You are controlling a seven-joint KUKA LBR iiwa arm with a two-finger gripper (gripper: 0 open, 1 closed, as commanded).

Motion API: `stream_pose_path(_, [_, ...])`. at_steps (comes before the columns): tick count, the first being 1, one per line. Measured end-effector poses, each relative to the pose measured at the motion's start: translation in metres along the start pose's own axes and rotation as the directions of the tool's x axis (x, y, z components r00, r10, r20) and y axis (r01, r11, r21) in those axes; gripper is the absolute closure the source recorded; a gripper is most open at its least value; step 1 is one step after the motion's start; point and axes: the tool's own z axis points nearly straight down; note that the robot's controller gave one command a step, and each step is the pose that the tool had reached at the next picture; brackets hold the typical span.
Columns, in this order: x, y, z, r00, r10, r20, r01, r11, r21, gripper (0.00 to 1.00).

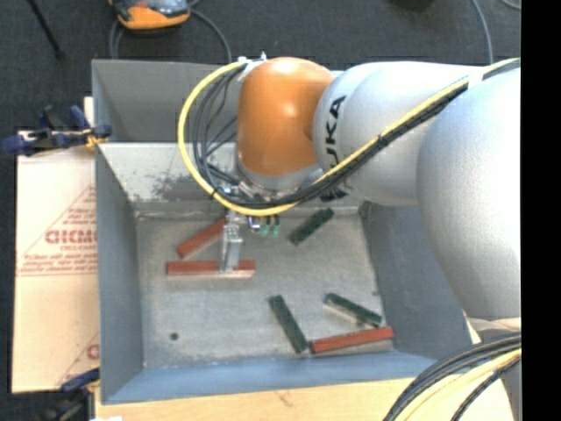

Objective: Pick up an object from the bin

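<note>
Six small flat sticks on the floor of the grey bin (118, 305): three red-brown, three green.

Red-brown, counted:
- a level red stick (193, 268) left of centre
- a tilted red stick (200, 239) just above it in the view, near but apart, rising toward the right
- a lower red stick (351, 340) by the near wall at the right

Green, counted:
- an upper green stick (311, 226) toward the far wall, slanted up to the right
- a dark green stick (287, 323) in the near half, slanted down to the right
- a pale green stick (353, 310) just right of that, above the lower red stick

Lower end of the dark green stick touching or nearly touching the left end of the lower red stick.

One arm (421, 147), white, with an orange cover (276, 117) and a yellow cable loop (188, 147), in from the right. Jaws hanging straight down below the cover, over the right-hand part of the level red stick, tip at or on its upper face; contact not clear. Cannot tell how wide the jaws stand, nor whether anything sits between them.

Level red stick flat on the bin floor, long axis left to right across the view, about parallel to the near wall. Left end pointing at the left wall, well short of it; right end showing just past the jaws. Most of its length bare to the left of the jaws.
</note>
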Motion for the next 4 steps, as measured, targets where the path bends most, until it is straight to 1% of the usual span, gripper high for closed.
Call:
stream_pose_path(1, [0.0, 0.0, 0.0, 1.0, 0.0, 0.0, 0.0, 1.0, 0.0, 0.0])
stream_pose_path(2, [0.0, 0.001, 0.041, 1.0, 0.005, 0.01, -0.005, 1.0, -0.002, 0.0])
stream_pose_path(3, [-0.013, 0.007, 0.094, 0.991, 0.134, 0.01, -0.134, 0.991, -0.003, 1.0])
stream_pose_path(4, [-0.013, 0.007, 0.094, 0.991, 0.134, 0.01, -0.134, 0.991, -0.003, 1.0])
